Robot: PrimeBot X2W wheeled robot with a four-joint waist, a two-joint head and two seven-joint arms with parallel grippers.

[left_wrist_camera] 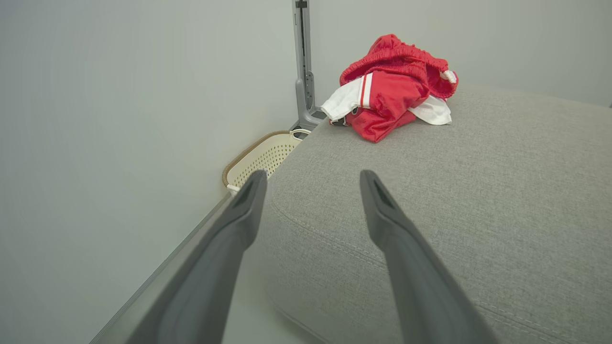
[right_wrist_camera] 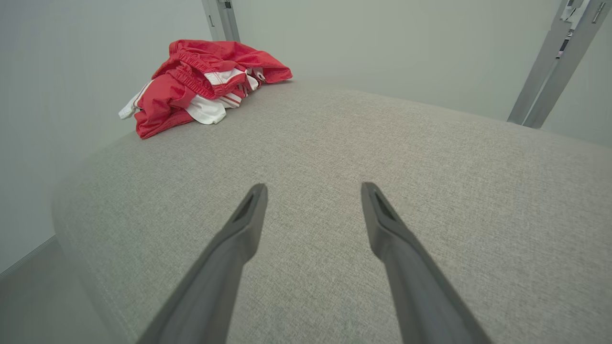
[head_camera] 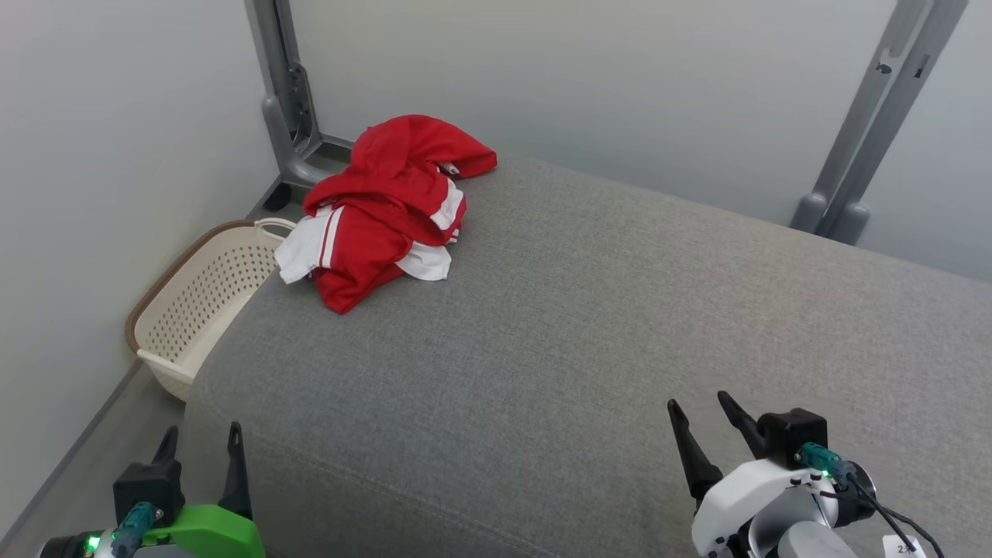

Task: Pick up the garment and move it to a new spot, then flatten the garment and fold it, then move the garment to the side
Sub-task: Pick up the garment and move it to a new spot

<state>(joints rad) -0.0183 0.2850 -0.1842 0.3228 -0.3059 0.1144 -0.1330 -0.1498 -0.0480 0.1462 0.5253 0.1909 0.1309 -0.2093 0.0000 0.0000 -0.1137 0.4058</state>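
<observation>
The garment (head_camera: 387,209) is a crumpled red piece with white panels and stripes, heaped at the far left corner of the grey cushioned surface (head_camera: 589,325). The left wrist view has the garment (left_wrist_camera: 392,91) ahead, and in the right wrist view the garment (right_wrist_camera: 201,86) lies at the upper left. My left gripper (head_camera: 201,430) hangs open at the near left edge of the cushion, far from the cloth, and the left gripper (left_wrist_camera: 311,179) holds nothing between its fingers. My right gripper (head_camera: 701,403) stands open over the near right part, and the right gripper (right_wrist_camera: 313,191) is likewise empty.
A cream perforated basket (head_camera: 205,298) with a brown rim stands on the floor between the cushion's left side and the wall. Grey metal posts (head_camera: 291,101) (head_camera: 876,132) rise at the back left and back right. Pale walls close in on the left and behind.
</observation>
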